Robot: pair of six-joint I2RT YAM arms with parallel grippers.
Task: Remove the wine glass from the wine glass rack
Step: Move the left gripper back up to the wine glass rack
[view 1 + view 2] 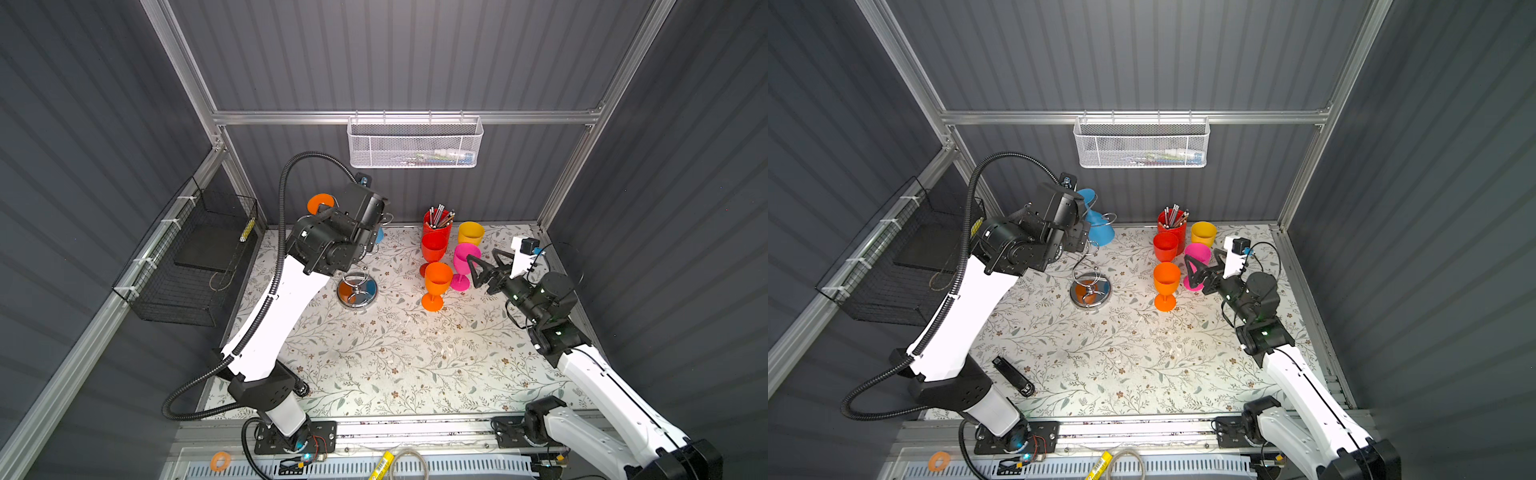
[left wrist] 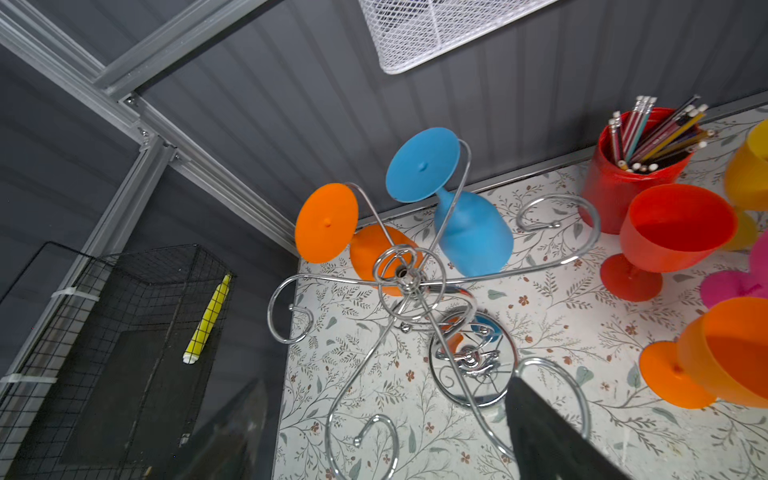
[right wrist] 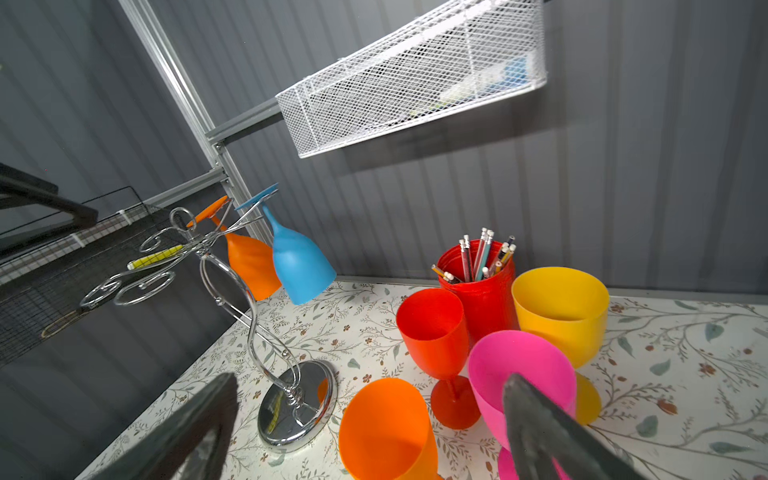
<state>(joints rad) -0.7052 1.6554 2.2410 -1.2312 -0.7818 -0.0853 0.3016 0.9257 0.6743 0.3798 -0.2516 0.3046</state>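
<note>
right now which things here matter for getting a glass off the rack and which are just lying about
For the job: rack, hanging blue glass, hanging orange glass, left gripper open over the rack.

Lying about: standing red glass, standing orange glass, pink glass, yellow glass, pencil pot, white basket, black wire basket.

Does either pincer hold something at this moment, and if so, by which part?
Nothing is held. The left pincer stands open above the wine glass rack; the right pincer stands open near the pink glass.
</note>
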